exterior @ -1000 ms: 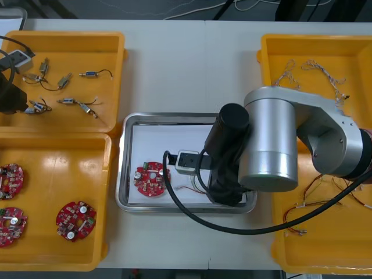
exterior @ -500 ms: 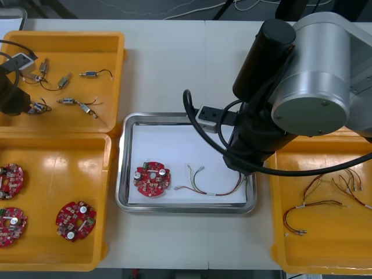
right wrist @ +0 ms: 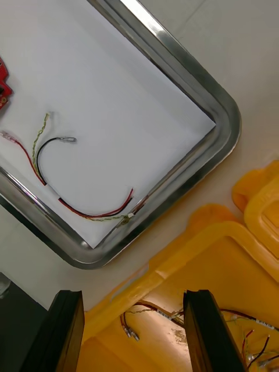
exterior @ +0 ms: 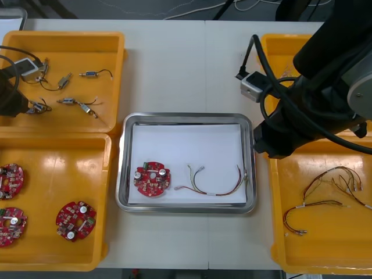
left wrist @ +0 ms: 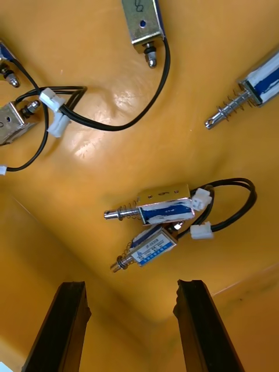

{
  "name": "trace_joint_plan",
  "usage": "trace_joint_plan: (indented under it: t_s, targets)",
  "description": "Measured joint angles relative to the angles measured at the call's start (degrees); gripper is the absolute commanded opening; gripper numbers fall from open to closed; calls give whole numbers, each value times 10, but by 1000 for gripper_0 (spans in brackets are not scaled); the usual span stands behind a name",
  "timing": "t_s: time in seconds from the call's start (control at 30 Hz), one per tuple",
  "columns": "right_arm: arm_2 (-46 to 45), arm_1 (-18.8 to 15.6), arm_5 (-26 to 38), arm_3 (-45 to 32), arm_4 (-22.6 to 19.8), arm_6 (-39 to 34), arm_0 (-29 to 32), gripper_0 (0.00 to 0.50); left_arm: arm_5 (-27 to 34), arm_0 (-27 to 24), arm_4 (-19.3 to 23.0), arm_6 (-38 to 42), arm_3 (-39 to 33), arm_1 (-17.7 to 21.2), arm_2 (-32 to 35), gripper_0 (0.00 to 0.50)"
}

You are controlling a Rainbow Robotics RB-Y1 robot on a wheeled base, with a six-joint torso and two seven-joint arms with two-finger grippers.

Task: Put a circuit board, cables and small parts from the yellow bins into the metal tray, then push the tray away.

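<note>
In shiny metal tray (exterior: 186,116) were counted 1 round red circuit board (exterior: 152,178), 1 red and yellow cable (exterior: 215,187) | left claw (left wrist: 131,288) and right claw (right wrist: 132,302) were found open, empty

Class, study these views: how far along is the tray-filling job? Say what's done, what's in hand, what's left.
Done: a circuit board and a red and yellow cable lie in the metal tray. In hand: the left end effector, open, hovers over small metal parts in the far-left yellow bin; the right end effector, also open, is above the edge of the near-right yellow bin. Left: parts, perhaps more cables, then the push.
</note>
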Motion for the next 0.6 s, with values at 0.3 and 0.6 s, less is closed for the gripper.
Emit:
trace_joint_plan:
  t_s: [0.3,0.6]
  targets:
    - [-78,-25,18,-25,7,-86,72,500,-40,0,2,0,14,0,-1,449]
    - [-170,-42,19,-26,18,-89,135,500,-45,0,20,0,14,0,-1,440]
